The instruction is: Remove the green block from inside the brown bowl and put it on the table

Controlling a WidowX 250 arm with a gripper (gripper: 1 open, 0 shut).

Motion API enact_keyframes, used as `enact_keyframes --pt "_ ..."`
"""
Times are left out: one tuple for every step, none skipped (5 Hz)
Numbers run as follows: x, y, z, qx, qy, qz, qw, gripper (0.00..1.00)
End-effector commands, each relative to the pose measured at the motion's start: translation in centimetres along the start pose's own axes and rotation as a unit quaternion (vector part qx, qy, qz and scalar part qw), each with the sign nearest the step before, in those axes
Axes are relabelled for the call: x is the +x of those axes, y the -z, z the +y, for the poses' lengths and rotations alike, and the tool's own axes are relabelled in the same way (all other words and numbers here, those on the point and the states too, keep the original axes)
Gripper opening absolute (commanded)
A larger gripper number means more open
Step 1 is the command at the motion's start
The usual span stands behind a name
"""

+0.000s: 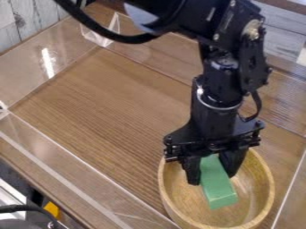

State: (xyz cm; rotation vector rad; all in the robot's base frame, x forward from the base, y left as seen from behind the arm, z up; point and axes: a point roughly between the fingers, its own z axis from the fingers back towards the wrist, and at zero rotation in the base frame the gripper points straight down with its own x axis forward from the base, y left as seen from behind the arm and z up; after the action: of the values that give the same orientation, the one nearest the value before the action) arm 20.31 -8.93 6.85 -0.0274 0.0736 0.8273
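Observation:
The green block [216, 186] stands tilted inside the brown bowl [177, 199] at the lower right of the table [107, 98]. My black gripper [213, 163] reaches down from above, and its fingers are shut on the block's upper end. The block's lower end is over the bowl's floor; I cannot tell whether it still touches it. The gripper hides the top of the block.
Clear plastic walls [48, 54] border the table on the left and front. The arm [227, 54] rises from the bowl toward the upper middle. The bowl sits close to the front right edge.

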Motion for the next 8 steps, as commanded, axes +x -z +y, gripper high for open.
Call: enact_keyframes --pt "0.5 -1.4 -0.7 -0.025 -0.006 -0.008 0.9996 0.00" --pt "0.5 -1.6 -0.6 -0.026 -0.009 -0.008 0.9996 0.00" --pt "0.6 -1.8 -0.5 -0.027 -0.012 -0.008 0.9995 0.00" --pt "0.7 -2.0 -0.4 -0.028 -0.014 -0.008 0.9995 0.00" --pt "0.7 -2.2 -0.3 -0.029 -0.017 -0.007 0.9994 0.00" --pt "0.8 -2.4 -0.1 -0.030 -0.020 -0.008 0.9993 0.00" --pt "1.1 -2.5 0.0 -0.032 -0.025 -0.010 0.9991 0.00" --pt "1.5 -2.7 0.3 -0.037 -0.032 -0.013 0.9987 0.00"
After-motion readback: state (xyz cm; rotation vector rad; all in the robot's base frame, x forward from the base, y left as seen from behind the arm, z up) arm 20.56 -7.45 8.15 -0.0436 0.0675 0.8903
